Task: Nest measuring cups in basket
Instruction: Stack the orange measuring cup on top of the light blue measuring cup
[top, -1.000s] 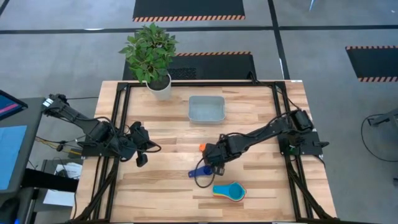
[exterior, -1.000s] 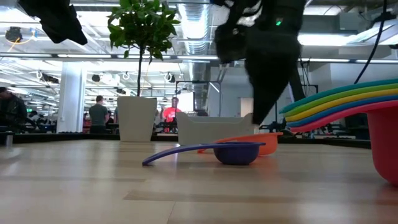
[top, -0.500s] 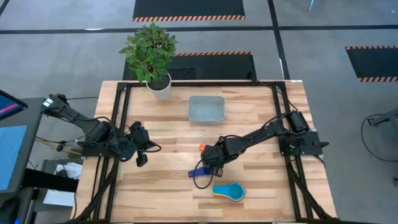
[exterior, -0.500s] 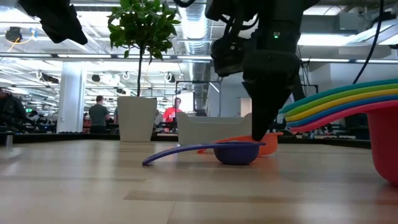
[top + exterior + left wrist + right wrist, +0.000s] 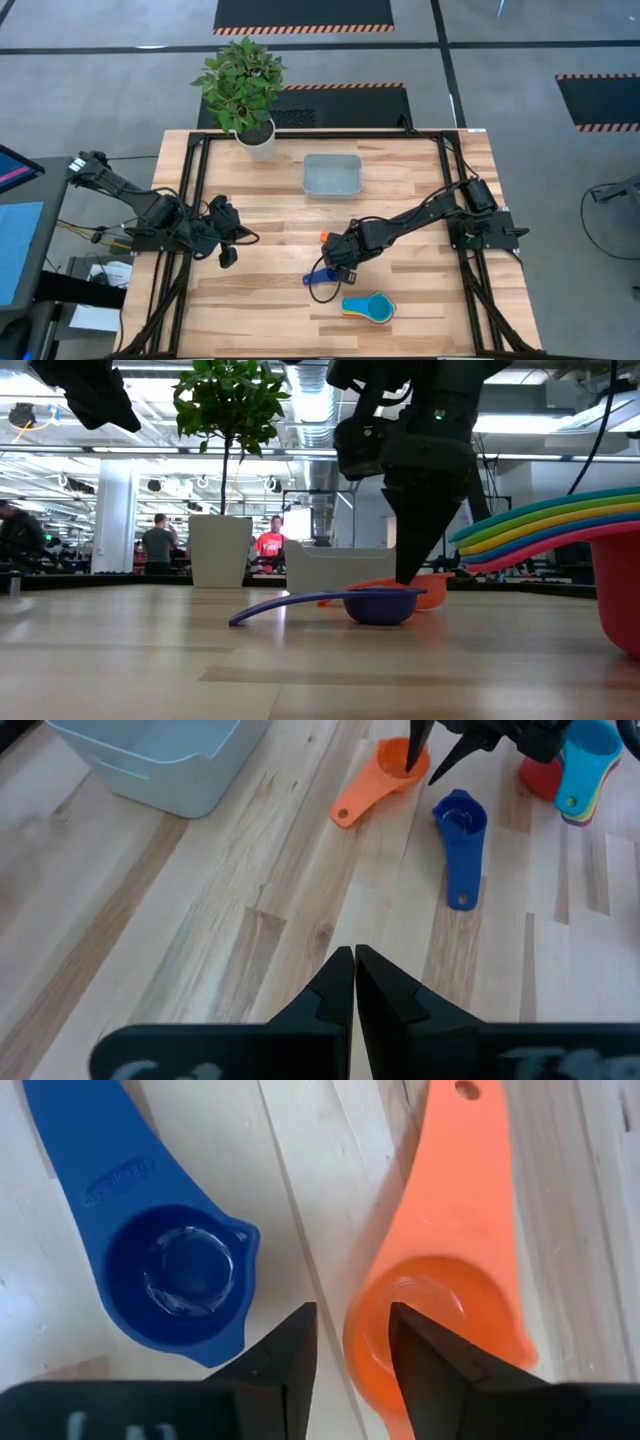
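The orange cup (image 5: 450,1280) and the dark blue cup (image 5: 175,1275) lie side by side, bowls up, on the table's middle. My right gripper (image 5: 352,1345) is open and points down over the orange cup's bowl, one finger inside it and one outside, between the two cups. The other cups sit nested in a stack (image 5: 370,307) near the front edge, light blue on top. The pale basket (image 5: 332,175) stands at the far middle. My left gripper (image 5: 353,970) is shut and empty, held above the table's left side (image 5: 228,248). My right gripper straddles the orange cup's bowl wall (image 5: 352,1315) on the side toward the dark blue cup, from above, with a gap between finger and wall on both sides. Whether a fingertip touches the cup I cannot tell. The cup rests flat on the table.
A white pot with a green plant (image 5: 245,90) stands at the far left corner. The basket shows nothing inside. Bare wood lies between the cups and the basket. People move in the room beyond the table in the low view.
My right gripper has come down toward the orange cup and shifted a little toward the table's left edge, fingers still apart. Both loose cups lie where they were.
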Action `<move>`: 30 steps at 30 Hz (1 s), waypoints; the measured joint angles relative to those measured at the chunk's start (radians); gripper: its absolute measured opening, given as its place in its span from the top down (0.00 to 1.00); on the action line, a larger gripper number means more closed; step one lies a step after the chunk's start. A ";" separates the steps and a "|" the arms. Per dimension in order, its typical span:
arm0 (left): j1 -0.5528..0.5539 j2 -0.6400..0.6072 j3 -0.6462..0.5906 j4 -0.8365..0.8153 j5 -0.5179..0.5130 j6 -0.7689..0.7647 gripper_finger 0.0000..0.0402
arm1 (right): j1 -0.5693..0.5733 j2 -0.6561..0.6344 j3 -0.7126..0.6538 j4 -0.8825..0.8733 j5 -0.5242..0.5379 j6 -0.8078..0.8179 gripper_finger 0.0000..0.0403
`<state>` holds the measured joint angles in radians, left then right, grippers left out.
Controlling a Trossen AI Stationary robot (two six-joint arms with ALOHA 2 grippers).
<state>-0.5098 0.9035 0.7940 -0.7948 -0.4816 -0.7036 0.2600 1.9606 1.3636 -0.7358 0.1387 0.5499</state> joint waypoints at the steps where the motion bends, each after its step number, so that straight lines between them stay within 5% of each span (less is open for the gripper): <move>1: 0.000 0.000 0.000 0.000 0.000 0.000 1.00 | 0.000 0.000 0.000 0.003 0.000 0.000 0.63; 21: 0.000 0.000 0.000 0.000 0.004 0.000 1.00 | -0.021 0.009 0.000 0.017 -0.006 0.008 0.72; 30: 0.000 0.000 0.000 0.000 0.005 0.000 1.00 | -0.021 0.009 0.000 0.015 -0.011 0.048 0.88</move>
<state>-0.5098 0.9035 0.7940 -0.7948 -0.4770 -0.7036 0.2394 1.9694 1.3640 -0.7208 0.1276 0.5977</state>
